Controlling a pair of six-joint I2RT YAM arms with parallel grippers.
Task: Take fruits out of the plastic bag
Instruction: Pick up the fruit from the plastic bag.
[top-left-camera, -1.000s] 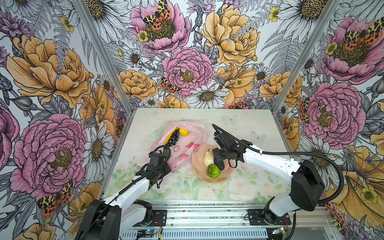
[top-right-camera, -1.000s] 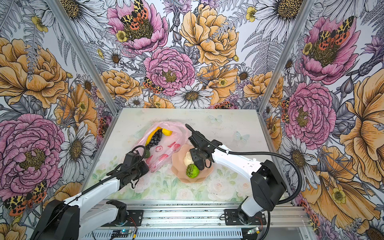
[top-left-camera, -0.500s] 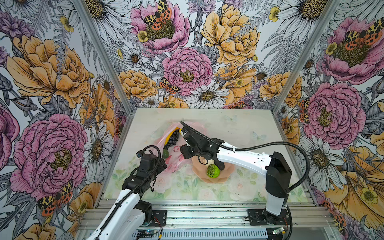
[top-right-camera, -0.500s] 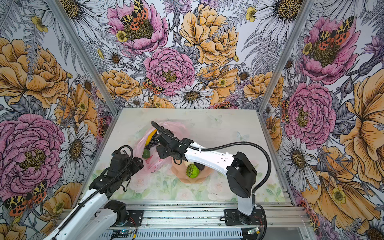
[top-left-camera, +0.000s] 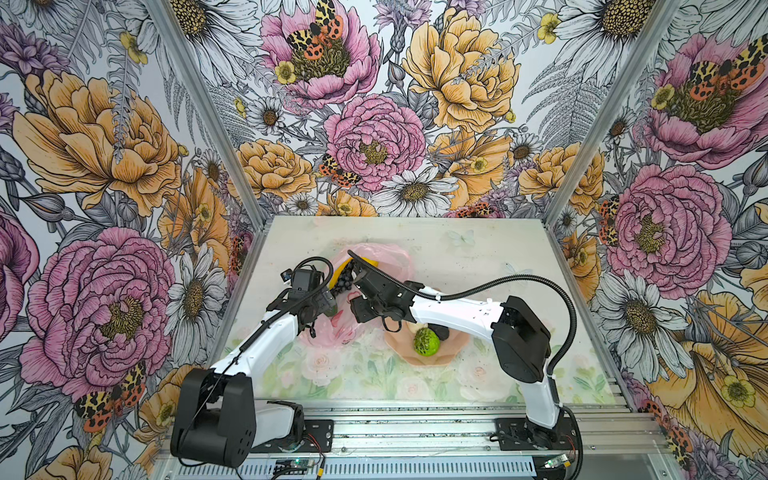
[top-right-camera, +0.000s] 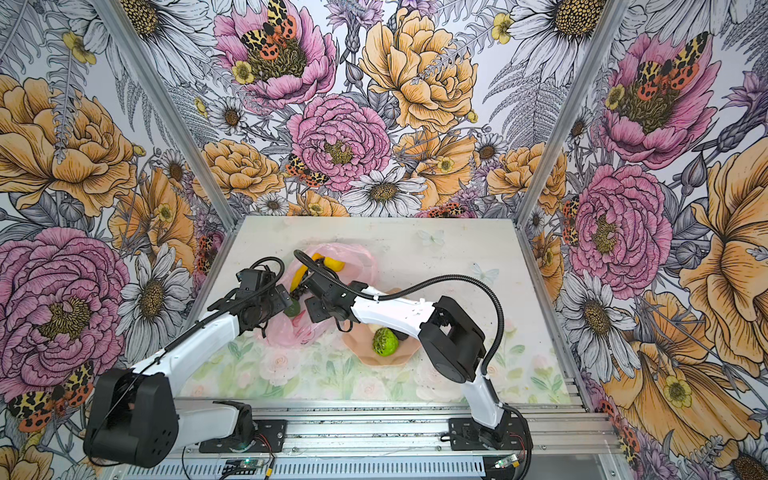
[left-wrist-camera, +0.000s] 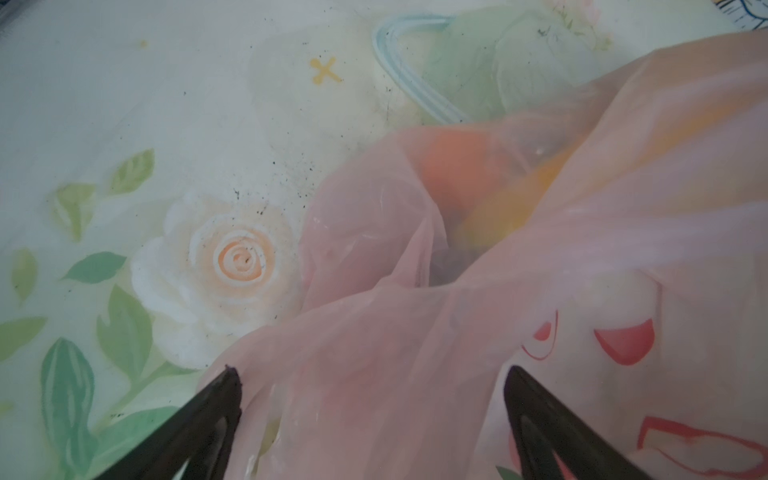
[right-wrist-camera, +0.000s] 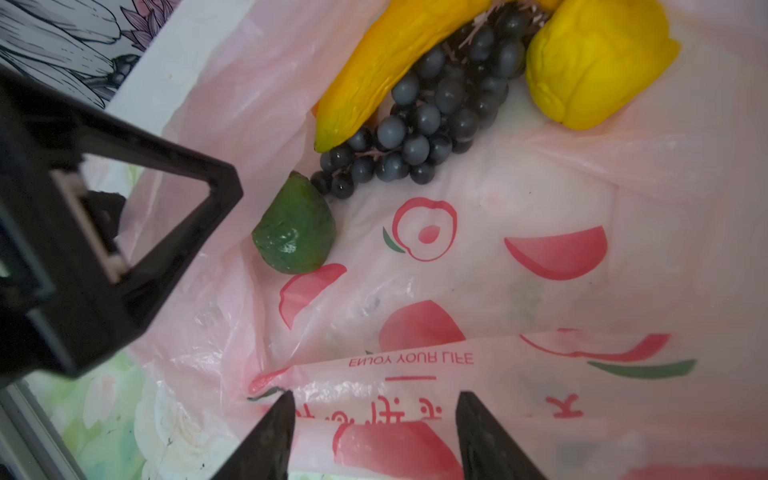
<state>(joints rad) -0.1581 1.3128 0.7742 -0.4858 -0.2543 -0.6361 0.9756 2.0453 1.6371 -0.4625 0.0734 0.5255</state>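
The pink plastic bag (top-left-camera: 390, 259) lies open on the table near the left side. In the right wrist view its fruits show: a yellow banana (right-wrist-camera: 374, 62), a dark grape bunch (right-wrist-camera: 428, 120), a yellow lemon (right-wrist-camera: 594, 62) and a dark green avocado (right-wrist-camera: 297, 228). My right gripper (right-wrist-camera: 374, 397) hovers open over the printed film, short of the avocado. My left gripper (left-wrist-camera: 370, 374) stands wide open over crumpled bag film, gripping nothing. An orange piece (left-wrist-camera: 453, 166) glows through the film. The lime-green ball (top-left-camera: 427, 341) sits in the dish.
The peach scalloped dish (top-left-camera: 455, 353) stands right of the bag, under my right forearm, with a cream pear (top-left-camera: 415, 328) partly hidden. One left finger (right-wrist-camera: 124, 199) stands close beside the avocado in the right wrist view. Both arms crowd the bag's near edge.
My left gripper has opened and let go of the bag film, then moved back over the bag. My right arm has swung from the dish leftwards to the bag.
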